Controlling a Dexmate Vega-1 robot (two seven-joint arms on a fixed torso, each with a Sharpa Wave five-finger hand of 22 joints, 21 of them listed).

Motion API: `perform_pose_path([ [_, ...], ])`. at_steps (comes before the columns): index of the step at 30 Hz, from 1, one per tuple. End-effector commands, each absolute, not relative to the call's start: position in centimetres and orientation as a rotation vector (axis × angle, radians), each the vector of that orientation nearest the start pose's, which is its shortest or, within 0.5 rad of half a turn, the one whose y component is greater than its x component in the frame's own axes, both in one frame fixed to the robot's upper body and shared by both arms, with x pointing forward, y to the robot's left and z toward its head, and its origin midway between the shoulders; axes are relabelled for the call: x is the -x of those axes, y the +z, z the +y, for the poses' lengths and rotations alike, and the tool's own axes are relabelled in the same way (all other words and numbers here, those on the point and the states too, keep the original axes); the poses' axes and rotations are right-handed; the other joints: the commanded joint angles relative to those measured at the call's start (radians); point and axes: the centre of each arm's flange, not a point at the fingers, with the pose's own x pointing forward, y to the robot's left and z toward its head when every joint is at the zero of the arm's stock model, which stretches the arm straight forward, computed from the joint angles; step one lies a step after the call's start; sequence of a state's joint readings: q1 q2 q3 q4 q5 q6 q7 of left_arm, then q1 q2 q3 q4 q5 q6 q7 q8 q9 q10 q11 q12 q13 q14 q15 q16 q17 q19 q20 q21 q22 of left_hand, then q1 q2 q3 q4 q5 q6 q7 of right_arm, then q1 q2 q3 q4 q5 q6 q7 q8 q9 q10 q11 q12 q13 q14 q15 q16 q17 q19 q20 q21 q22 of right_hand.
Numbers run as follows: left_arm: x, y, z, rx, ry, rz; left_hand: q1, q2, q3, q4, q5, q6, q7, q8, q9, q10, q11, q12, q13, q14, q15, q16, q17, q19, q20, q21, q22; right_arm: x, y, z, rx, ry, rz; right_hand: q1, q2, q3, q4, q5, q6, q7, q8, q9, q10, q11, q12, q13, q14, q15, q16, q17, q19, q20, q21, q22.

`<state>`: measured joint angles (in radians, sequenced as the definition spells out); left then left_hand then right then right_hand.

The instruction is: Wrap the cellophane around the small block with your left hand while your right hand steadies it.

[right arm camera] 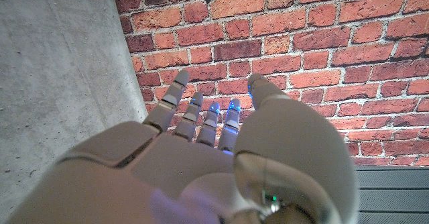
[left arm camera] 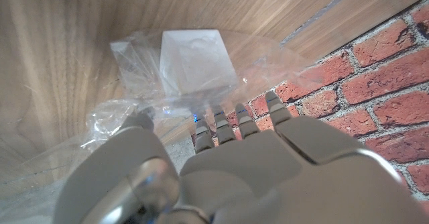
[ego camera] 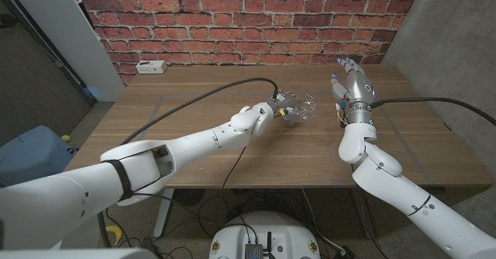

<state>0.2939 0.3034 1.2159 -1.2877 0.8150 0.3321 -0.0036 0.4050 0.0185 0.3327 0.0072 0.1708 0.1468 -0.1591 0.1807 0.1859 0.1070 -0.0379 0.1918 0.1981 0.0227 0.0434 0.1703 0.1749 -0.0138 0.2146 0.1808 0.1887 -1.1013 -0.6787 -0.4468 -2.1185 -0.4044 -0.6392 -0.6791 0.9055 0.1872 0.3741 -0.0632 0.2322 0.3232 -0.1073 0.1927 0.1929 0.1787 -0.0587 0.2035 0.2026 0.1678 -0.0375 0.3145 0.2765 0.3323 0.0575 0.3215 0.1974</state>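
A small pale block (left arm camera: 198,60) lies on the wooden table (ego camera: 201,146) under a crinkled sheet of clear cellophane (left arm camera: 268,56). In the head view the cellophane (ego camera: 301,110) shows as a glinting bundle at the table's middle. My left hand (ego camera: 276,110) is right against its near-left side. Seen from the left wrist, my left hand (left arm camera: 221,163) is open, with its fingers (left arm camera: 234,120) and thumb at the bunched near edge of the film, not pinching it. My right hand (ego camera: 350,84) is raised to the right of the bundle, apart from it. Its fingers (right arm camera: 201,117) are spread, with nothing in them.
A white box (ego camera: 151,67) sits at the table's back left corner. A black cable (ego camera: 201,96) runs over the table along my left arm, and another leads off from my right wrist. A blue bin (ego camera: 31,154) stands on the floor at the left.
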Motion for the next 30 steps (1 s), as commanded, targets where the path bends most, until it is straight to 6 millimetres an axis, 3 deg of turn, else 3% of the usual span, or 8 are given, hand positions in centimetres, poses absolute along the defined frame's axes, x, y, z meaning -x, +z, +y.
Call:
perform_pose_path([
  [1, -64.3, 2.4, -1.6, -1.734, -0.079, -0.788, -0.051, -0.016, -0.027, 0.013, 0.009, -0.05, -0.002, -0.007, 0.003, -0.052, 0.009, -0.006, 0.006, -0.038, 0.017, 0.003, 0.004, -0.035, 0.002, 0.005, 0.006, -49.8, 0.2, -24.9, 0.891, -0.643, -0.69, -0.011, 0.001, -0.003, 0.003, -0.001, 0.005, 0.002, 0.003, 0.002, 0.007, -0.004, 0.005, 0.001, 0.013, -0.056, 0.007, 0.001, 0.004, 0.003, 0.007, 0.002],
  [11, -63.3, 3.4, -0.5, -1.609, -0.015, -0.859, -0.104, -0.024, -0.051, 0.029, 0.014, -0.122, -0.005, -0.006, 0.003, -0.141, 0.022, -0.007, 0.007, -0.112, 0.045, 0.001, 0.005, -0.106, 0.001, 0.002, 0.007, -49.7, 0.2, -24.7, 0.886, -0.642, -0.7, -0.015, 0.0, -0.004, 0.004, -0.002, 0.004, 0.003, 0.002, 0.002, 0.007, -0.005, 0.004, 0.001, 0.012, -0.055, 0.007, 0.002, 0.005, 0.004, 0.007, 0.002],
  [21, -62.6, 4.5, 1.6, -1.431, 0.015, -0.902, -0.12, -0.024, -0.058, 0.034, 0.015, -0.152, -0.011, -0.007, 0.003, -0.174, 0.035, -0.007, 0.008, -0.133, 0.055, 0.003, 0.006, -0.126, 0.002, 0.005, 0.008, -49.8, 0.4, -24.4, 0.881, -0.641, -0.704, -0.02, -0.001, -0.006, 0.006, -0.003, 0.005, 0.003, 0.003, 0.002, 0.007, -0.003, 0.004, 0.001, 0.012, -0.055, 0.008, 0.002, 0.005, 0.004, 0.008, 0.002],
  [30, -62.3, 5.3, 3.8, -1.267, 0.018, -0.918, -0.128, -0.023, -0.06, 0.035, 0.016, -0.146, -0.015, 0.0, 0.002, -0.16, 0.043, 0.005, 0.009, -0.118, 0.059, 0.013, 0.006, -0.129, 0.002, 0.01, 0.009, -50.1, 0.5, -24.1, 0.859, -0.631, -0.714, -0.031, -0.006, -0.01, 0.012, -0.005, 0.007, 0.004, 0.003, 0.002, 0.009, -0.001, 0.005, 0.001, 0.011, -0.052, 0.007, 0.001, 0.005, 0.005, 0.008, 0.002],
])
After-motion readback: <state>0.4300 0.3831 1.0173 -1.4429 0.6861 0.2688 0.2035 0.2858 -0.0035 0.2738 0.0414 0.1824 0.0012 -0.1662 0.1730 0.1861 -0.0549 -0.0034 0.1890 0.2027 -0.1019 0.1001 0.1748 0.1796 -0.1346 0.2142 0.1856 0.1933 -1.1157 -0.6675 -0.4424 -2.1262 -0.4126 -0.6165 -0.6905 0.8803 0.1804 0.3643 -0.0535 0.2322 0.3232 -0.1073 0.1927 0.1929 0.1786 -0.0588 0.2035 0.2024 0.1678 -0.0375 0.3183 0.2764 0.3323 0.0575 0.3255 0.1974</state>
